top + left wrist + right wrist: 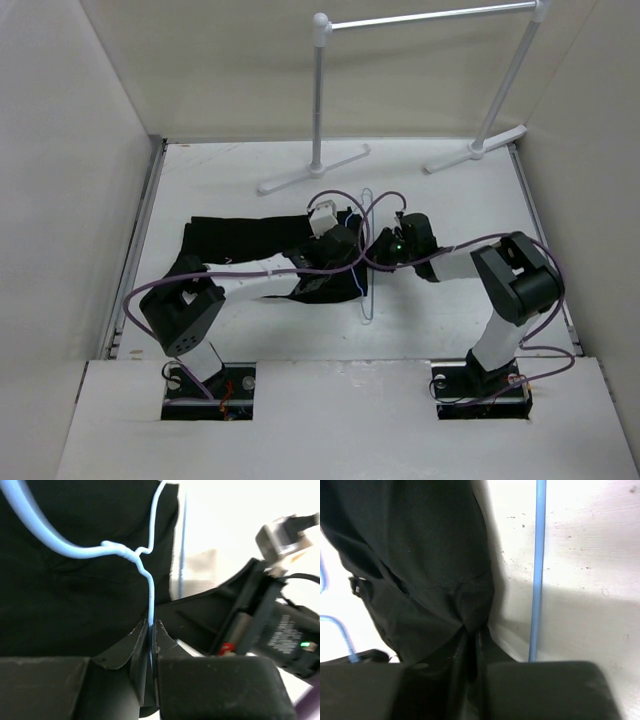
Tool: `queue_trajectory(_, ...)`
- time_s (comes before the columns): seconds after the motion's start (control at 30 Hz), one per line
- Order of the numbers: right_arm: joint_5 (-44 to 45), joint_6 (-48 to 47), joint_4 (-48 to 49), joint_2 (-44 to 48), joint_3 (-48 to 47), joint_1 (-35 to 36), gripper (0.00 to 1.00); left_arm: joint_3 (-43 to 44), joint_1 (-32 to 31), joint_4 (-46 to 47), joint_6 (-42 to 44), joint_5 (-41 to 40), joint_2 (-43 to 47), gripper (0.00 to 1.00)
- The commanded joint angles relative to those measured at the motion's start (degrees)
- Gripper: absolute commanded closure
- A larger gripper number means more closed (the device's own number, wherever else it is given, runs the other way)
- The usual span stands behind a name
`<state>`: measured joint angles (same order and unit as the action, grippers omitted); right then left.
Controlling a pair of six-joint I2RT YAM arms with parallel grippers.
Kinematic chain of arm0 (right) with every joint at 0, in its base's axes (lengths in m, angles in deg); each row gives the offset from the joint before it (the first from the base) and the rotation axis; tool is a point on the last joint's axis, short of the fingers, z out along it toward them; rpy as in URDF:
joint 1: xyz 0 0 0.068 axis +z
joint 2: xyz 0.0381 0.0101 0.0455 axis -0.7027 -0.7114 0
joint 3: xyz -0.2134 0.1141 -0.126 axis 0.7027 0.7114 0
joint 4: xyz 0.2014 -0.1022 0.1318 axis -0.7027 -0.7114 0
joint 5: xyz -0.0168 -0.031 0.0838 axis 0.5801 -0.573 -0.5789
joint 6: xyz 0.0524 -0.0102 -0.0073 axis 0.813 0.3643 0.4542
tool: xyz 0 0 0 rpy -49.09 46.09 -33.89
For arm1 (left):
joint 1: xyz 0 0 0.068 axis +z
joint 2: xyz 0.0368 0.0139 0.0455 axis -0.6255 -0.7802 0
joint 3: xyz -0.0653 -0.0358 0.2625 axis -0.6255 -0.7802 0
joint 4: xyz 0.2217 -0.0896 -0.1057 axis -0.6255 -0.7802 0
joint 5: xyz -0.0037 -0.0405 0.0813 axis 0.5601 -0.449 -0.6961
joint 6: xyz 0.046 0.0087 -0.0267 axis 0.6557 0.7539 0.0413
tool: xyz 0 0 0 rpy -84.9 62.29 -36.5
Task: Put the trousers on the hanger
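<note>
The black trousers [240,240] lie spread on the white table, left of centre. The thin pale blue hanger [366,290] lies along their right edge, hook towards the back. My left gripper [347,250] is over that edge. In the left wrist view it [151,628] is shut on the hanger's wire [149,595] just below the twisted neck, with trousers fabric [75,600] behind. My right gripper [385,250] faces it from the right. In the right wrist view it [473,636] is pinched shut on a fold of the trousers [420,555], and a hanger wire [538,570] runs beside it on the table.
A white tube garment rack [420,18] stands at the back, its feet [312,170] [475,150] resting on the table. White walls close in the left, right and back sides. The right arm's body [270,625] sits close to my left gripper.
</note>
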<state>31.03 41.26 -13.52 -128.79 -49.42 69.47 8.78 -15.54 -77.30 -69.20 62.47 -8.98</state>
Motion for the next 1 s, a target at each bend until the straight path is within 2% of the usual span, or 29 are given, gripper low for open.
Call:
queue_trajectory(0.0,0.7,2.5,4.5,2.7,0.8,-1.2,0.9,-1.7,0.5,0.2,-0.3,-2.0,2.5,1.0)
queue_trajectory(0.3,1.7,3.0,-2.2,13.5,4.2,-8.9,0.94,-4.6,5.0,-1.0,-0.6,-6.7,5.6,1.0)
queue_trajectory(0.63,3.6,3.0,-8.3,23.3,9.1,-16.7,0.94,-14.0,11.6,-3.5,0.6,-7.9,13.9,1.0)
queue_trajectory(0.83,3.9,2.6,-9.9,23.7,9.1,-18.4,0.94,-18.7,13.3,-6.6,1.7,-8.0,19.6,1.0)
queue_trajectory(0.97,5.2,2.1,-10.0,21.7,9.0,-18.2,0.93,-17.4,12.6,-6.9,2.3,-8.0,21.0,1.0)
